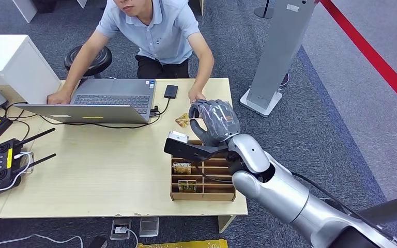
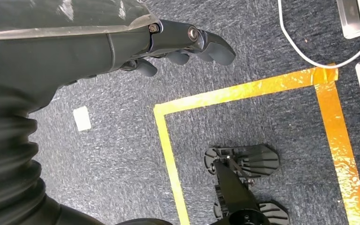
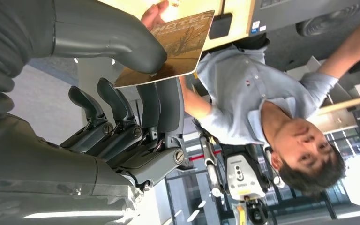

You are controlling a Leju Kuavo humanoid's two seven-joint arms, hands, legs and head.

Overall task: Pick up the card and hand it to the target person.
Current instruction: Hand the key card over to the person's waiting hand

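Gold-brown and glossy, the thin printed hotel card (image 1: pixel 182 120) sits pinched at the tips of the right hand (image 1: pixel 214 122) in the head view, poking out beyond the fingers towards the person in the pale blue polo shirt (image 1: pixel 155 28). That person's hand (image 1: pixel 197 96) rests on the light wooden table (image 1: pixel 98 175) just beyond the card, near but not plainly touching it. Behind the fingers, below the wrist, stands the slotted brown cardboard card rack (image 1: pixel 202 178) with two more cards in its slots. An open grey laptop (image 1: pixel 98 101) and a small cabled black box (image 1: pixel 170 91) lie further off.

In the left wrist view, the left hand (image 2: pixel 183 47) hangs over grey carpet (image 2: pixel 117 140) marked with yellow tape (image 2: pixel 243 89); its dark fingers are spread and straight, holding nothing.

In the right wrist view, the thick grey thumb (image 3: pixel 112 40) presses the card (image 3: pixel 178 51) down onto two dark fingers (image 3: pixel 161 108), while the others curl away free. The grip takes one corner region, leaving most of the card jutting past the fingertips.

The card looks light, stiff and slick, so a flat pinch should carry it easily, though it could slide or pivot between smooth pads. The free far edge seems the natural place for the person to take it.
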